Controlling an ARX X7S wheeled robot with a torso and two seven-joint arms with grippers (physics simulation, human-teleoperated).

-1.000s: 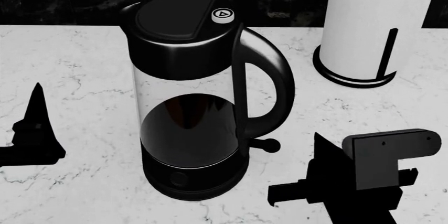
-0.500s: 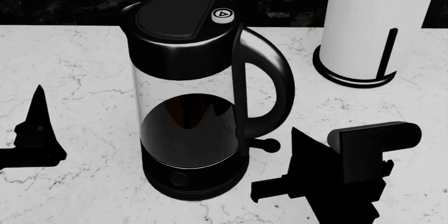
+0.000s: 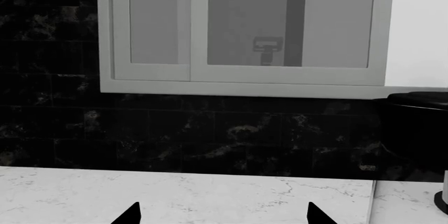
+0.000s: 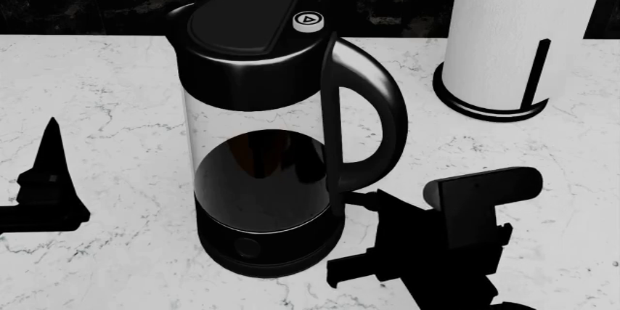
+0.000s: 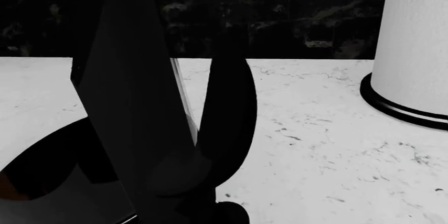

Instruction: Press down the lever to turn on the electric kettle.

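The electric kettle (image 4: 257,143) stands upright on the marble counter, with a clear glass body, black lid and base, and a curved handle on its right. The lever (image 4: 356,196) juts from the base under the handle; only its stick shows in the head view. My right gripper (image 4: 385,198) is shut, and its pointed tip is at the lever's knob and covers it. In the right wrist view the handle (image 5: 227,103) fills the middle and the knob (image 5: 234,212) sits at the edge. My left gripper (image 4: 46,152) is open and empty left of the kettle, its fingertips (image 3: 133,214) wide apart.
A tall white cylinder with a black ring base (image 4: 513,34) stands at the back right; it also shows in the right wrist view (image 5: 416,51). The marble counter (image 4: 116,92) runs back to a dark tiled wall. A grey window frame (image 3: 245,85) hangs above it.
My right gripper has moved left toward the kettle's base, and its tip now covers the lever's knob. The left gripper and the kettle have not moved.
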